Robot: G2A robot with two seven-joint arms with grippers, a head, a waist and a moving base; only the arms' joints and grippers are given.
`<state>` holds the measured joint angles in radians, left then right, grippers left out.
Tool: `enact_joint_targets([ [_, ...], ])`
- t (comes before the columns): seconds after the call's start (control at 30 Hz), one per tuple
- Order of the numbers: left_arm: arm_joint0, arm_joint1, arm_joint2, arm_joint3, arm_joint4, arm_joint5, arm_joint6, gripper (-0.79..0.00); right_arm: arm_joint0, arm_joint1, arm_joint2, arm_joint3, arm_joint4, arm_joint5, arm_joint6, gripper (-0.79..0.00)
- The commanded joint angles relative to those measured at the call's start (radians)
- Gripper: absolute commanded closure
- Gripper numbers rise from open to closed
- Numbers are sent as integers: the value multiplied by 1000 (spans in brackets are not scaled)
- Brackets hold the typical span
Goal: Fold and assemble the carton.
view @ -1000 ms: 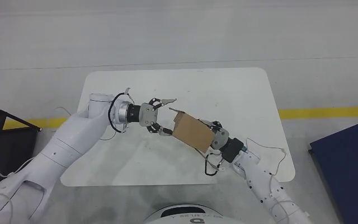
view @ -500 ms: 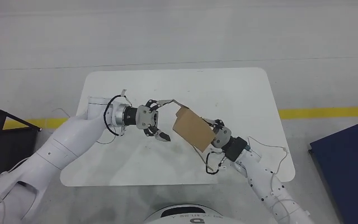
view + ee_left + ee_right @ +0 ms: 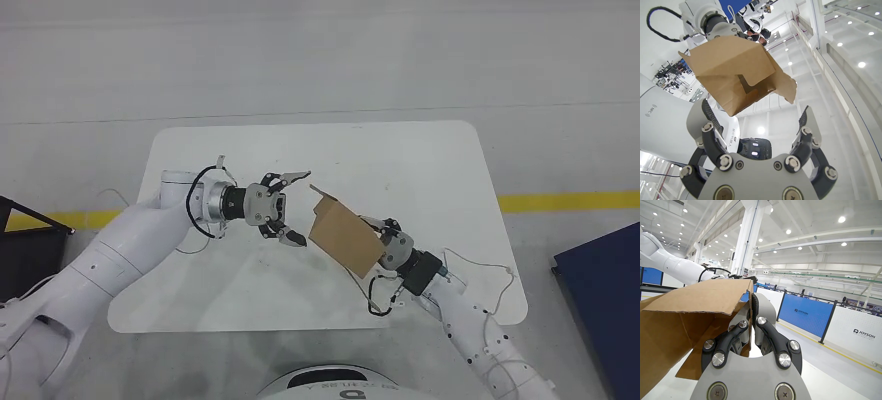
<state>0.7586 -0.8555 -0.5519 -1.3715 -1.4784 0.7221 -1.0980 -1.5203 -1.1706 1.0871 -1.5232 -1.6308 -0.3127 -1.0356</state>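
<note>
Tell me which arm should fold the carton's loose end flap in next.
Left, I'd say. The right gripper is shut on the carton, so it is occupied. The left gripper is open, empty, and faces the carton's open end, the loose flap just ahead of its fingers.

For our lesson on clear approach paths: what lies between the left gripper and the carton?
Nothing: in the top view a bare gap separates the open left gripper from the carton, with white table beneath.
</note>
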Motion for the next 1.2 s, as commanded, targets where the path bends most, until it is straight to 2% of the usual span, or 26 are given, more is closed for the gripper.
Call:
enact_joint_targets([
  [0.0, 0, -4, 9, -2, 1, 4, 4, -785, -4, 1, 1, -2, -2, 2, -3, 0],
  [0.23, -8, -19, 39, 7, 2, 5, 5, -785, -19, 5, 6, -9, -9, 5, -10, 0],
  [0.33, -9, -23, 47, 9, 0, -1, -1, -760, -23, 6, 6, -13, -11, 3, -14, 0],
  [0.9, -16, -26, 84, 10, 16, -2, -2, -486, -23, 9, 5, -17, -9, 5, -17, 0],
  [1.17, -24, -30, 103, 9, 19, 2, 2, -486, -24, 10, 2, -13, 0, 2, -24, 0],
])
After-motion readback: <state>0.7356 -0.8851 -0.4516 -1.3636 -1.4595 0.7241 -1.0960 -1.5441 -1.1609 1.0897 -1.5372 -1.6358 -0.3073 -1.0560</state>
